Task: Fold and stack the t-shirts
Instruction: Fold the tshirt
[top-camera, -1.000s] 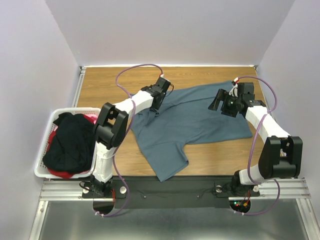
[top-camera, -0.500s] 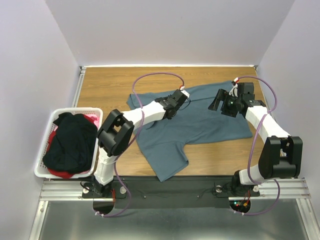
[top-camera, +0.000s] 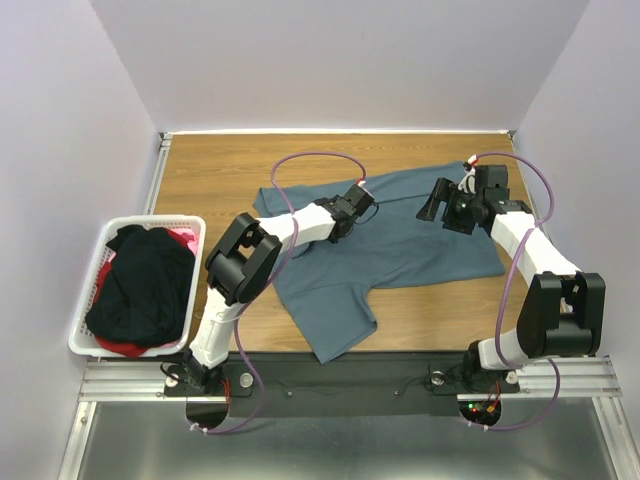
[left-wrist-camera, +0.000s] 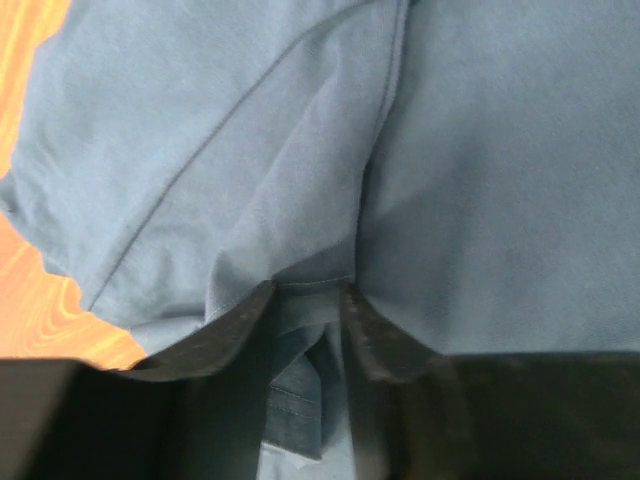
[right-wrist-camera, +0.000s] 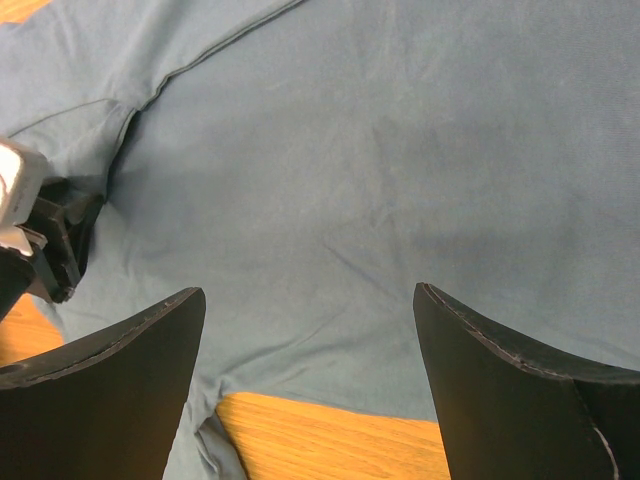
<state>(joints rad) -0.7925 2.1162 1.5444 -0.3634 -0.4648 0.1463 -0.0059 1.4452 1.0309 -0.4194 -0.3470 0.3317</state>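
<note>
The slate blue-grey t-shirt (top-camera: 410, 245) lies spread over the middle of the table, one part hanging toward the near edge. My left gripper (top-camera: 352, 206) sits low on its upper left part. In the left wrist view the left gripper (left-wrist-camera: 310, 295) is partly open around a bunched fold of the t-shirt (left-wrist-camera: 480, 180). My right gripper (top-camera: 432, 206) hovers over the shirt's upper right part. In the right wrist view this gripper (right-wrist-camera: 310, 305) stands wide open above flat cloth (right-wrist-camera: 380, 150), holding nothing. A black t-shirt (top-camera: 145, 285) and a red-pink one (top-camera: 183, 236) lie piled in the basket.
A white lattice basket (top-camera: 88, 292) stands at the table's left edge. Bare wood (top-camera: 210, 170) shows at the back left and along the near right (top-camera: 440, 315). Purple cables loop above both arms. The left gripper's body (right-wrist-camera: 40, 250) shows at the left of the right wrist view.
My left gripper has moved right and slightly nearer, from the shirt's far left edge onto the cloth, and its jaws have narrowed onto a fold. The right arm has stayed still.
</note>
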